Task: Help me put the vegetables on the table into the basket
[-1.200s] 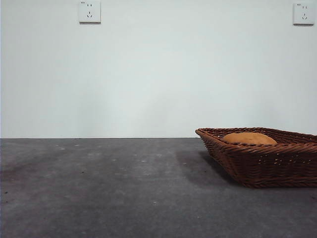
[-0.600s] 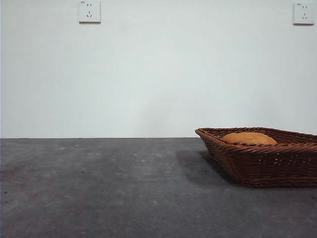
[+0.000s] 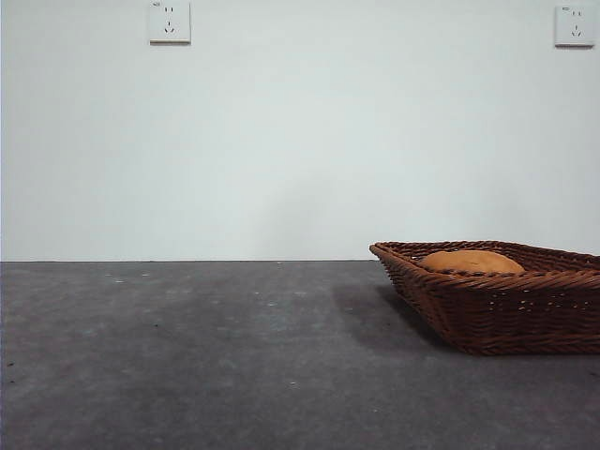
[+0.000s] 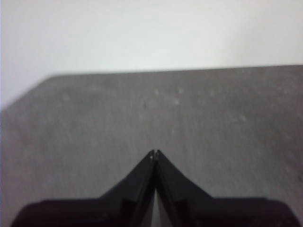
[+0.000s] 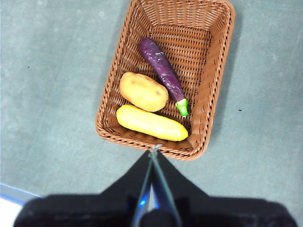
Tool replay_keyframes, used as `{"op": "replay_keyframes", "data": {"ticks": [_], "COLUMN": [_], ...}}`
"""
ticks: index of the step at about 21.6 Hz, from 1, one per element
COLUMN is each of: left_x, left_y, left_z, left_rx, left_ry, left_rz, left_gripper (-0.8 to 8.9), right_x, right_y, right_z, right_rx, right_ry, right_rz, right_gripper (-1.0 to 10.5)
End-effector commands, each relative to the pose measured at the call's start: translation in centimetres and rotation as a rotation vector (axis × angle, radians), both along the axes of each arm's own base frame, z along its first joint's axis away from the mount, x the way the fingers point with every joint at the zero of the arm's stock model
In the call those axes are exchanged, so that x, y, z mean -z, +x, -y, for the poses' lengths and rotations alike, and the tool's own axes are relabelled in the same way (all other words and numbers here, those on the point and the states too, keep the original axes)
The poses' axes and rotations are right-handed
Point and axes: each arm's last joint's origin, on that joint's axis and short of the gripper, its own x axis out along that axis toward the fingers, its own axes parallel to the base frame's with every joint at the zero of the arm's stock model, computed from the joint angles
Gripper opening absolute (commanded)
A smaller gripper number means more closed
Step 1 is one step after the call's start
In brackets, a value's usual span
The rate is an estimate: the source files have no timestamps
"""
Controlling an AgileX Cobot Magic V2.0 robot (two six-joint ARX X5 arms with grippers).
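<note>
1. Front view: the basket (image 3: 506, 298) stands on the bench (image 3: 206, 356) at the right, and only the potato (image 3: 471, 262) shows above its braided rim. No arm is in sight, and no vegetable lies on the bench surface shown here.
2. Left wrist view: the left gripper (image 4: 155, 153) hangs over bare bench, jaws clenched tip to tip and grasping nothing.
3. Right wrist view: the right gripper (image 5: 154, 150) sits high above the basket's near rim, jaws pressed together and empty. Inside the basket lie the corn cob (image 5: 151, 123), the potato beside it, and the eggplant (image 5: 162, 71) slanting across the middle with its green stem near the corn.
4. Assessment: all three vegetables are in the basket, so the loading appears complete. The next move likely calls only for both arms to stay clear.
</note>
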Motion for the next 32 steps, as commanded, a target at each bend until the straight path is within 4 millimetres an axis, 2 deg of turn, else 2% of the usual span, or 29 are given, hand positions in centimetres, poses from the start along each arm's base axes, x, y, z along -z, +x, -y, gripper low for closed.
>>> {"op": "replay_keyframes", "data": {"ticks": [1,23,25,27,30,32], "left_x": [0.9,1.1,1.2,1.2,1.2,1.2], "left_y": [0.0,0.2,0.2,0.2,0.2,0.2], "left_z": [0.0,0.1,0.0,0.0,0.0,0.0], "left_rx": [-0.013,0.019,0.019,0.019,0.019,0.019], "left_ry": [-0.061,-0.073,-0.074,-0.074,-0.075,-0.075], "left_rz": [-0.060,-0.092,-0.097,-0.101,-0.103,-0.106], "left_gripper": [-0.04,-0.04,-0.04,-0.04,-0.04,-0.04], "right_x": [0.3,0.3,-0.2,-1.7,-3.7,-3.7], "right_y": [-0.1,-0.1,-0.1,-0.8,-3.8,-5.5], "right_z": [0.0,0.0,0.2,0.5,0.4,0.6], "right_rx": [0.003,-0.006,-0.007,0.014,-0.018,-0.006], "right_ry": [-0.004,-0.009,-0.031,-0.024,0.022,0.016], "right_rz": [-0.029,-0.026,0.043,0.225,0.450,0.552], "right_gripper": [0.0,0.0,0.0,0.0,0.0,0.0]}}
